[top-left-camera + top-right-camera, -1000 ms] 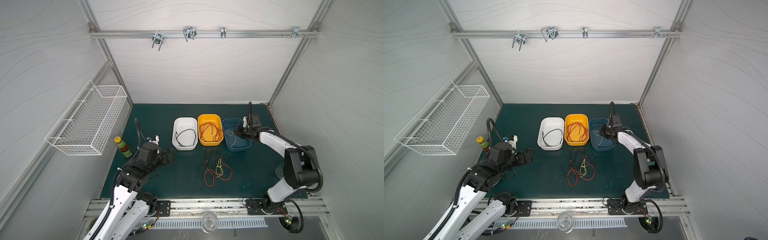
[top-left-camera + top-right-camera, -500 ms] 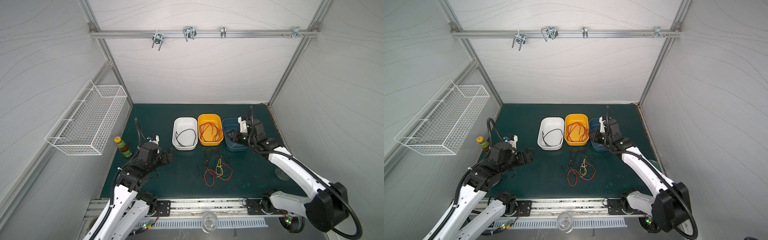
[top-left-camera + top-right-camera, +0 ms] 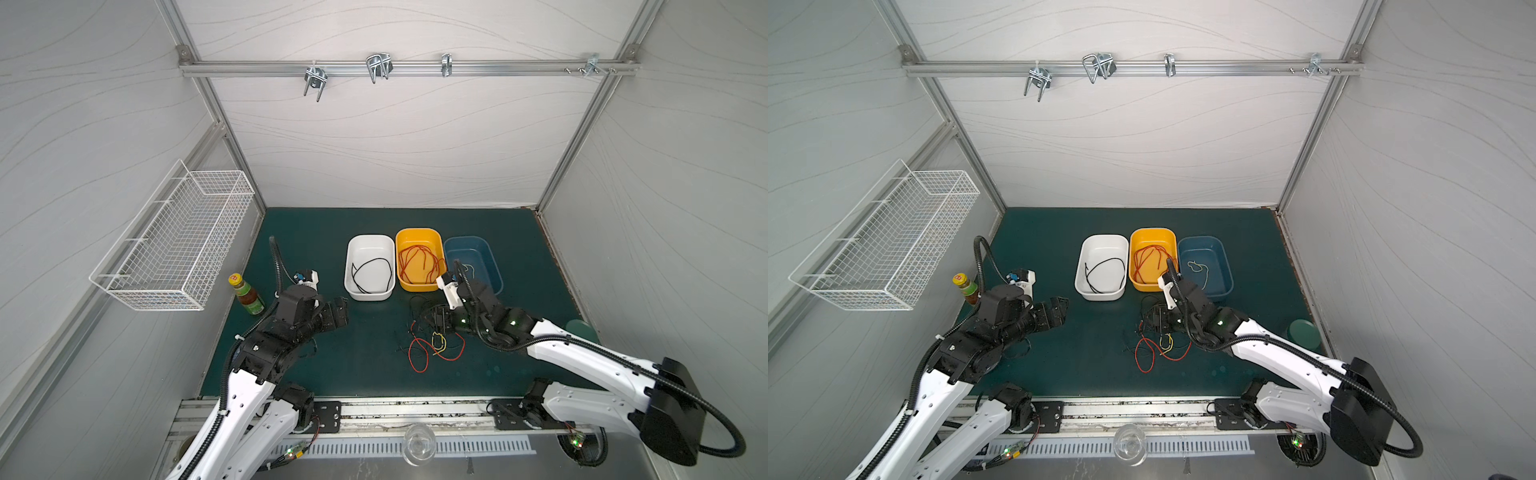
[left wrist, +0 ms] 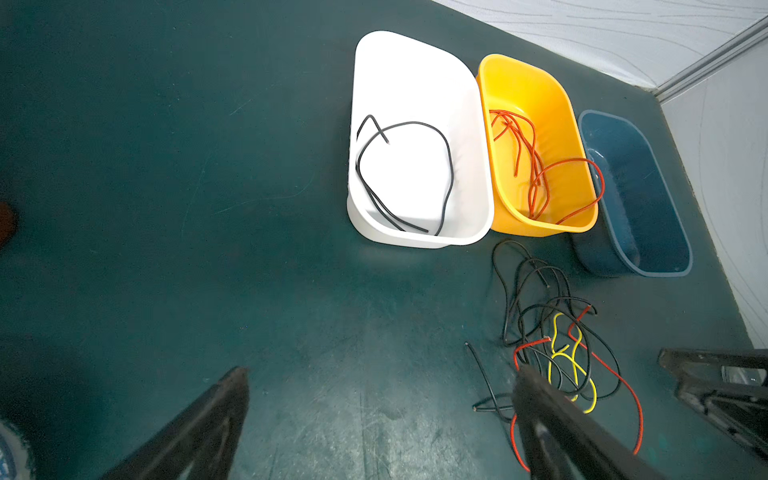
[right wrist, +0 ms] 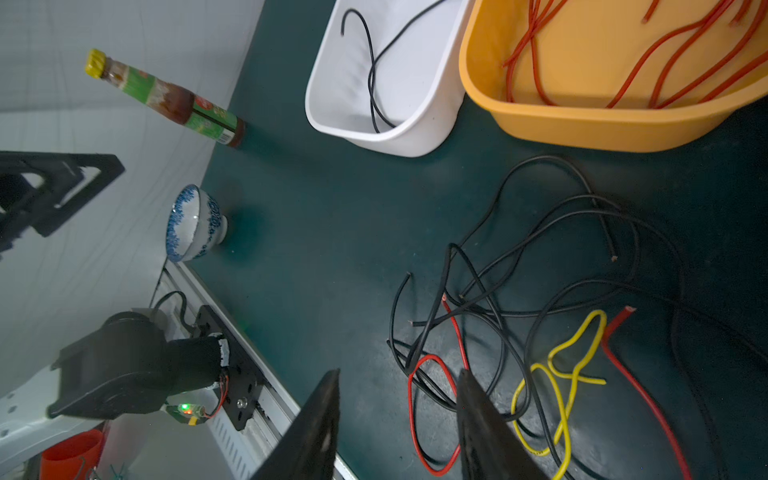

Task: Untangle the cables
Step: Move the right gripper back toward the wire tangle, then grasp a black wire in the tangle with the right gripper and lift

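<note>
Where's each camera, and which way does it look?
Top views: high in front, looking down at the table; left arm and right arm show.
Left wrist: on left arm, facing the white tub; open left hand shows.
Right wrist: on right arm, over the tangled cables; right hand shows.
Shared: both wrist views show that tub and cables.

Tangle of black, red and yellow cables (image 3: pixel 434 341) lies loose on table (image 4: pixel 208 166), just in front of yellow bin (image 4: pixel 540 226). Separate: black cable (image 4: pixel 415 122) looped in white bin (image 4: pixel 415 241), red cables (image 4: pixel 534 166) in yellow bin, pale yellow cable (image 3: pixel 1205 274) in blue bin (image 3: pixel 1202 239).
</note>
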